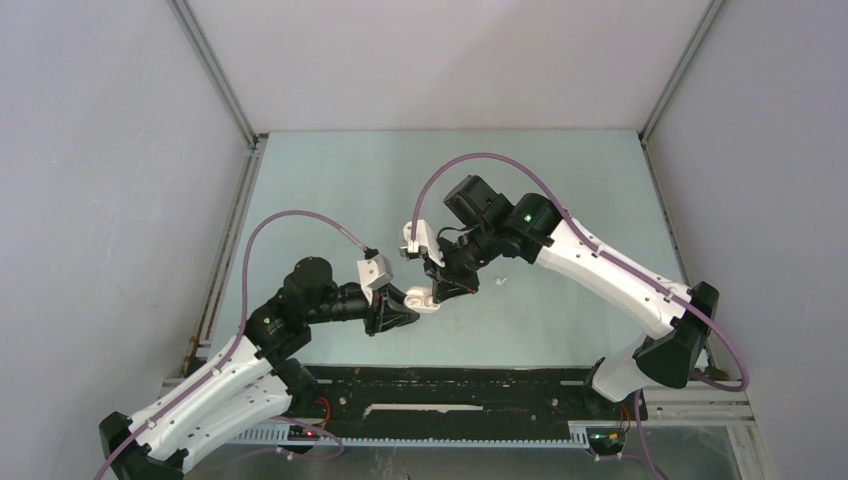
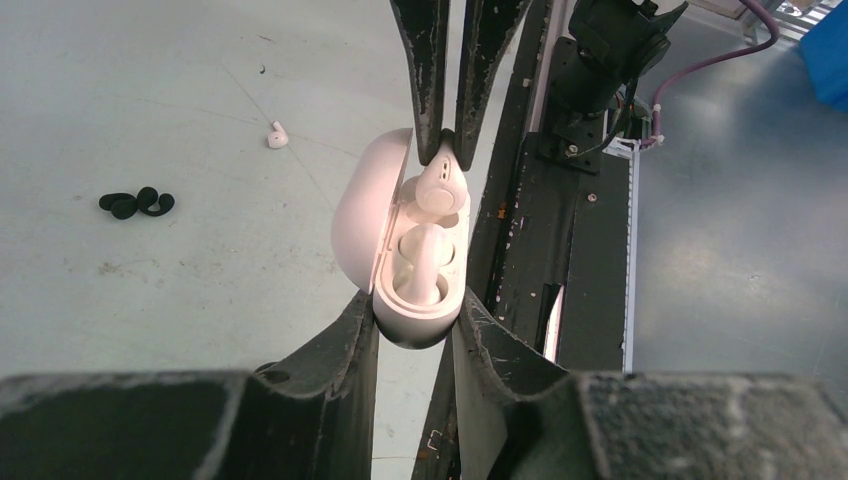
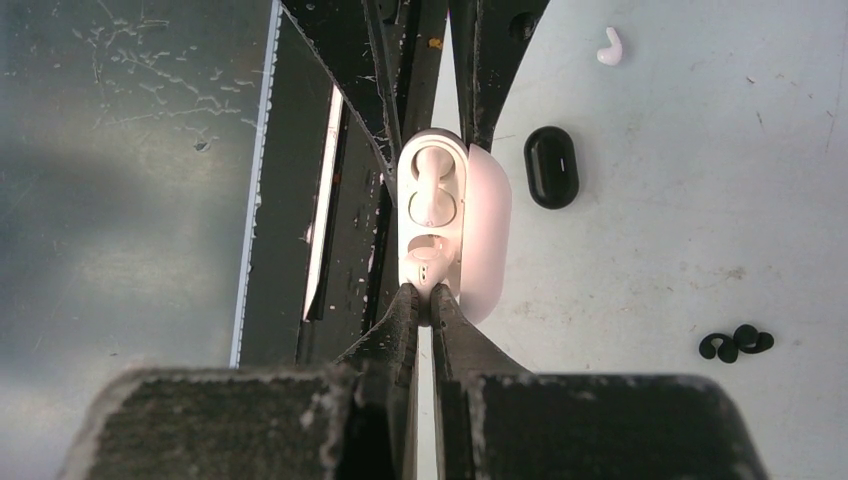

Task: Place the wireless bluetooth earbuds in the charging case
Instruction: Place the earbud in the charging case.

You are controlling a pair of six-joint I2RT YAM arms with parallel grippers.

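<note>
Charging case [image 2: 418, 328], white and pill-shaped, is held near the middle of the table [image 1: 330, 180], towards its near edge. It is clamped across its left end between the fingers of the left gripper [image 2: 415, 312]. Its lid is hinged open towards the far side. One white earbud [image 2: 425, 265] is seated in the left-hand well. A second white earbud [image 2: 440, 185] is pinched between the almost closed fingers of the right gripper [image 3: 430, 298] and is held at the right-hand well. Whether it is fully seated cannot be told. A third white earbud [image 1: 503, 281] lies loose on the table to the right of the case. A black case [image 3: 551, 166] and a pair of black earbuds [image 3: 735, 343] lie on the table beyond the open lid, apart from each other.
</note>
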